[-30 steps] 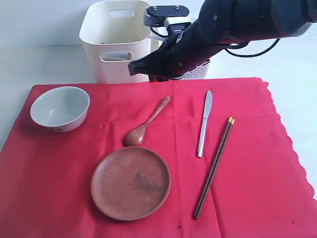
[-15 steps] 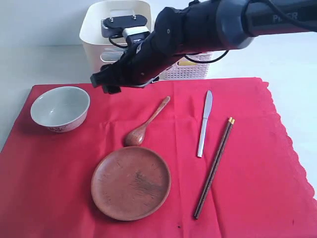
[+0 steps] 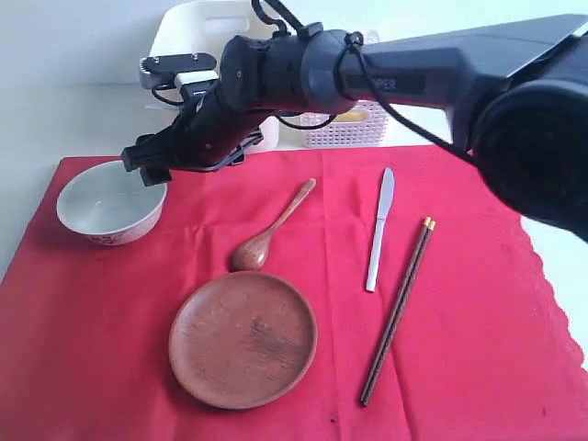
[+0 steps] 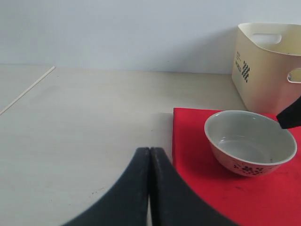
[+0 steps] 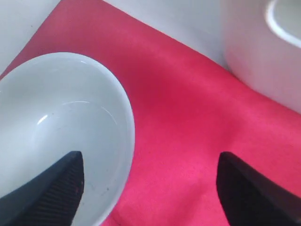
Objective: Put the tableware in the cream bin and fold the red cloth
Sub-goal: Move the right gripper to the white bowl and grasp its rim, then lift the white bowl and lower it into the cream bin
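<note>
The white bowl (image 3: 110, 200) (image 4: 249, 141) sits at the red cloth's (image 3: 459, 349) far left corner. My right gripper (image 3: 147, 167) (image 5: 148, 162) is open, reaching across to it: one finger hangs over the bowl's (image 5: 56, 132) inside, the other over the cloth (image 5: 188, 117), astride the rim. A wooden plate (image 3: 243, 338), spoon (image 3: 273, 227), knife (image 3: 379, 228) and chopsticks (image 3: 397, 310) lie on the cloth. The cream bin (image 3: 197, 37) (image 4: 268, 66) stands behind, partly hidden by the arm. My left gripper (image 4: 149, 151) is shut on nothing, over bare table beside the cloth's (image 4: 197, 155) left edge.
A white lattice basket (image 3: 354, 124) holding something yellow stands to the right of the bin, behind the cloth. The right arm (image 3: 386, 73) stretches across the back of the cloth. Pale table top (image 4: 70, 117) lies left of the cloth.
My right arm has swung left from in front of the cream bin to the bowl's rim, and its jaws have spread. The tableware has not moved.
</note>
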Robot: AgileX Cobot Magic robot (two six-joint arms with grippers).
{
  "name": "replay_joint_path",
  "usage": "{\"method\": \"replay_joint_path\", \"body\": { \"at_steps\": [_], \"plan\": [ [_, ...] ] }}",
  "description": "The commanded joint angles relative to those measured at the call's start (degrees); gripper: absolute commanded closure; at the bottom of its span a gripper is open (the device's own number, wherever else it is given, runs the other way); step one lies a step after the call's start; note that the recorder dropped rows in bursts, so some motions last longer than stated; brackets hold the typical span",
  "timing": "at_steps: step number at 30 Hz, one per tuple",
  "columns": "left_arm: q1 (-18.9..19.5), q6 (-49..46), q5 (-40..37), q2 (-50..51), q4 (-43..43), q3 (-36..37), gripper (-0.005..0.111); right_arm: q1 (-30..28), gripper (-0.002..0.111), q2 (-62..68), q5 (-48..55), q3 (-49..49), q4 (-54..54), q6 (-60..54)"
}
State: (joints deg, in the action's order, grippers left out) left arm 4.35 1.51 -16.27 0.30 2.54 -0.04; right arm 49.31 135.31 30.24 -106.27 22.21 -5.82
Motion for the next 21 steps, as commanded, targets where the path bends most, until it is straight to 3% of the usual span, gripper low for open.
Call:
{"method": "replay_joint_path", "body": {
  "at_steps": [1,7,12,15,18,21],
  "plan": [
    [-0.3,0.5,0.5,-0.3,-0.2,0.0,0.106,0.0,0.034,4.1,2.8,-6.3,2.5,-0.4],
    [-0.3,0.5,0.5,-0.3,-0.2,0.0,0.106,0.0,0.042,6.7,3.6,-9.0,3.9,-0.6],
    [-0.3,0.5,0.5,-0.3,-0.2,0.0,0.106,0.0,0.079,6.7,5.0,-9.0,3.9,-0.6],
    [-0.3,0.5,0.5,-0.3,-0.2,0.0,0.106,0.0,0.096,6.7,5.5,-9.0,3.9,-0.6],
    [-0.3,0.5,0.5,-0.3,-0.2,0.0,0.106,0.0,0.108,6.7,6.1,-9.0,3.9,-0.5],
    [-0.3,0.5,0.5,-0.3,-0.2,0.0,0.106,0.0,0.108,6.5,7.1,-9.2,5.2,-0.1]
  ]
}}
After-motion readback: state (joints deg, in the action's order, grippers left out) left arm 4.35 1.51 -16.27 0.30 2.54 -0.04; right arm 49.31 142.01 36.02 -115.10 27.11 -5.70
